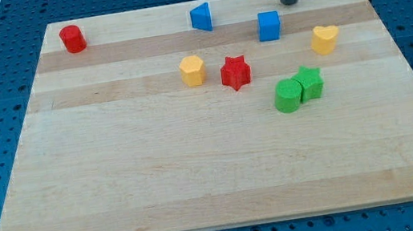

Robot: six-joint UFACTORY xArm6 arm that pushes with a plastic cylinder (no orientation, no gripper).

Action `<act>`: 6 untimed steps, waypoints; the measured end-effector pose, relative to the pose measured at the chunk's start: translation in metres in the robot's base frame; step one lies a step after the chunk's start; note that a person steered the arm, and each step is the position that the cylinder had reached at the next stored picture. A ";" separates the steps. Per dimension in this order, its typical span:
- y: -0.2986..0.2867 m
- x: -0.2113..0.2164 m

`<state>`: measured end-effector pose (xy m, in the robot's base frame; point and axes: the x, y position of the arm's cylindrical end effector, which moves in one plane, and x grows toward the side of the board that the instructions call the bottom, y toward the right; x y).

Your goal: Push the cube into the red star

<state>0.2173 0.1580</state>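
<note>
The blue cube [268,26] sits near the view's top, right of centre. The red star [235,72] lies below and to the left of it, a short gap apart. My tip [290,1] stands at the board's top edge, just above and to the right of the cube, not touching it.
A yellow block [193,70] lies left of the star. A blue triangular block [202,17] is at top centre. A red cylinder [72,39] is at top left. A yellow heart-like block [324,38] is at right. Two green blocks [288,95] [310,82] touch each other below the cube. The wooden board [198,173] holds them all.
</note>
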 end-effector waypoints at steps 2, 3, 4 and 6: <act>-0.019 0.016; -0.019 0.036; -0.028 0.084; -0.116 0.202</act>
